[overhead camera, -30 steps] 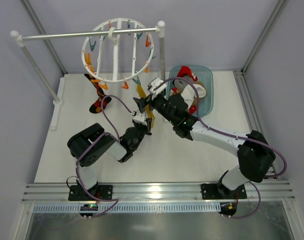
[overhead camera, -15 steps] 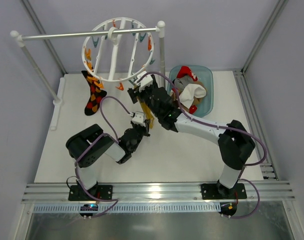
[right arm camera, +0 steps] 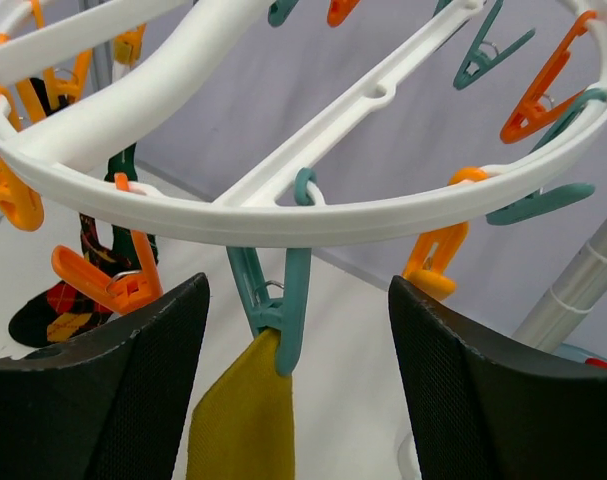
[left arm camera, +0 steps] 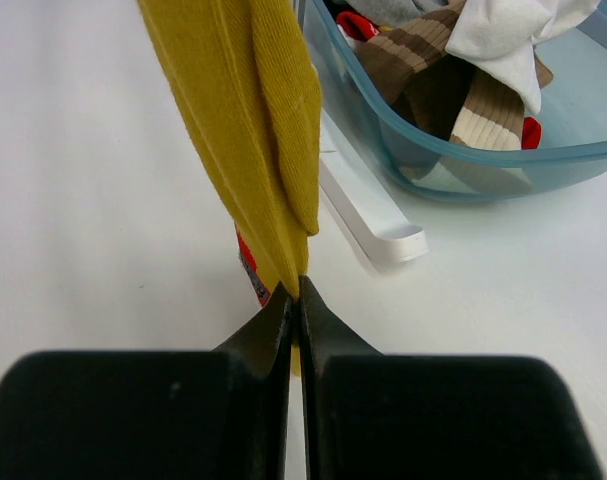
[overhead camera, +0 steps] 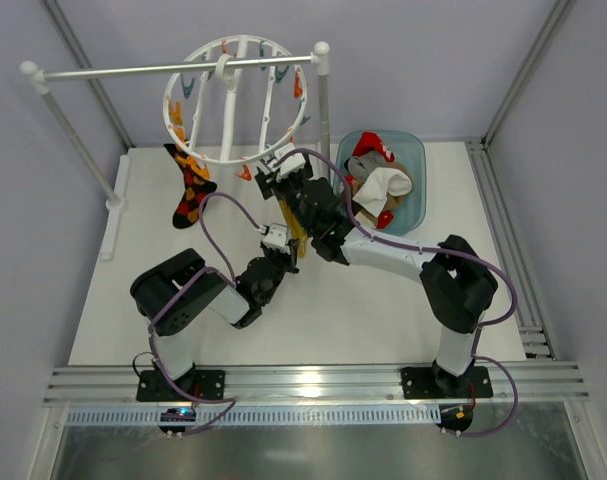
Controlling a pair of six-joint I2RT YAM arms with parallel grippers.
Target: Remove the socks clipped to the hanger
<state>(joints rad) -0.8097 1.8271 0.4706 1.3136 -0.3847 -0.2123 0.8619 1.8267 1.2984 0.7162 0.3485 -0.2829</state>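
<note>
The left gripper (left arm camera: 296, 295) is closed right up, its two black fingers pinching the bottom tip of a yellow ribbed fabric sock (left arm camera: 248, 130), which rises taut and slightly slanted from the pinch. The top of the yellow ribbed fabric sock is still held by a teal plastic clip (right arm camera: 279, 305) hanging from the rim of the large white round plastic wheel-shaped hanger (right arm camera: 283, 222). The right gripper (right arm camera: 298, 300) is raised to that clip with its jaws parted. One dark textured finger (right arm camera: 113, 400) stands on each side of the clip, with a gap on both sides, so it touches and holds nothing. A dark argyle sock with red and yellow diamonds (overhead camera: 188, 188) hangs from the far left of the hanger's rim, among orange plastic clips (right arm camera: 108, 285). The hanger hangs from a straight white rail on two posts (overhead camera: 173, 68). To the right on the white table (overhead camera: 133, 300) sits a translucent blue plastic basin (left arm camera: 453, 172) holding a brown-and-tan striped sock (left arm camera: 423, 70) and a plain white sock (left arm camera: 513, 40), both off the hanger.
</note>
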